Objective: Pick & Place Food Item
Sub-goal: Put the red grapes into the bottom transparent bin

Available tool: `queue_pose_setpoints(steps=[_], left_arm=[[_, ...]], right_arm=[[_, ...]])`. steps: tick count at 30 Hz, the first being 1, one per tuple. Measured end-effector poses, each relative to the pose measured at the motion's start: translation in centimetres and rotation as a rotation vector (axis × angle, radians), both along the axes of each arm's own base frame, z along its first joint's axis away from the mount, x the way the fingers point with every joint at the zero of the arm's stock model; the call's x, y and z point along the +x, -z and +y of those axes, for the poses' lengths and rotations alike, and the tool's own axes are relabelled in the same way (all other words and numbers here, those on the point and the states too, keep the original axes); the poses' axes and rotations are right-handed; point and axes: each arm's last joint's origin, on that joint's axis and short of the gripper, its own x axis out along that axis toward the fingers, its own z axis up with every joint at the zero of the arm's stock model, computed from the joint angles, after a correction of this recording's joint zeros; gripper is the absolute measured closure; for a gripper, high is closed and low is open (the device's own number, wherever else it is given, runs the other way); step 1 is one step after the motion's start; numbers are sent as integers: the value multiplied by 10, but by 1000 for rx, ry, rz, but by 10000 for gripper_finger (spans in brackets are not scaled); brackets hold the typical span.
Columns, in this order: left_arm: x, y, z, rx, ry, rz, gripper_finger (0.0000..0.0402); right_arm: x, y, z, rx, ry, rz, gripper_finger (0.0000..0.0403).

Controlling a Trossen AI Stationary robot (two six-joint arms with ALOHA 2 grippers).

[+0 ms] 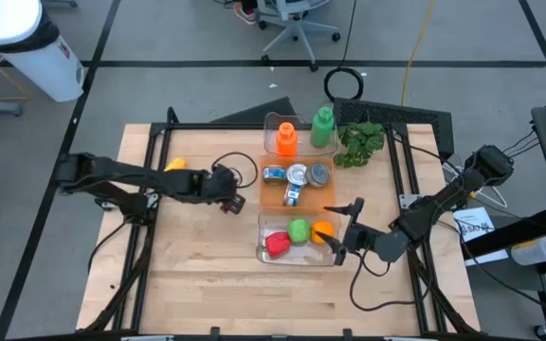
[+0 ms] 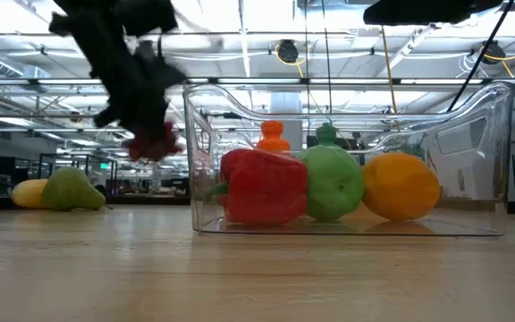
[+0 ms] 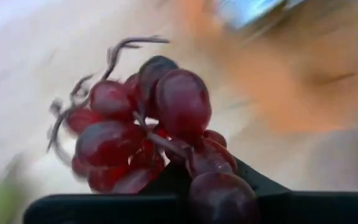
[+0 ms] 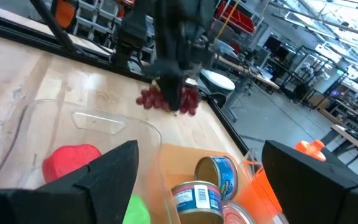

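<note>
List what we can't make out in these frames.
- Can labels: right wrist view, too small to read.
- Left gripper fingers: low view, blurred; high view, too small.
- Grape bunch surroundings: left wrist view, motion-blurred.
- Pear and yellow fruit: low view, overlapping; contact unclear.
- Right gripper: low view, partly cut off by the frame edge.

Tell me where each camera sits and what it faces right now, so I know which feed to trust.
High view: above the table, looking down; both arms show, left gripper shut on grapes.
Low view: at tabletop height, facing the clear bin; left arm hangs above.
Left wrist view: looks past its own fingers at the grapes.
Right wrist view: its open right gripper faces cans and the left arm.
Shared: low and right wrist views both show the grapes.
</note>
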Motion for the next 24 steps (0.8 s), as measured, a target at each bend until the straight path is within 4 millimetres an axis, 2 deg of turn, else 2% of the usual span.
queue_pose_setpoints(steps=[2,6,12,19,24], left_arm=[[2,-16,-7,42,86,-105,377],[7,-43,-26,155,292,-287,375],[23,-66,-58,304,615,-530,361],[43,-66,-72,368,794,-712,380],[56,-56,-76,396,889,-765,362]], right_arm=[[1,1,-2,8,12,1,83],[4,5,-9,40,49,16,83],[14,8,-24,186,-19,28,83],[35,17,-45,380,-107,29,83],[56,23,-52,426,-198,-51,83]])
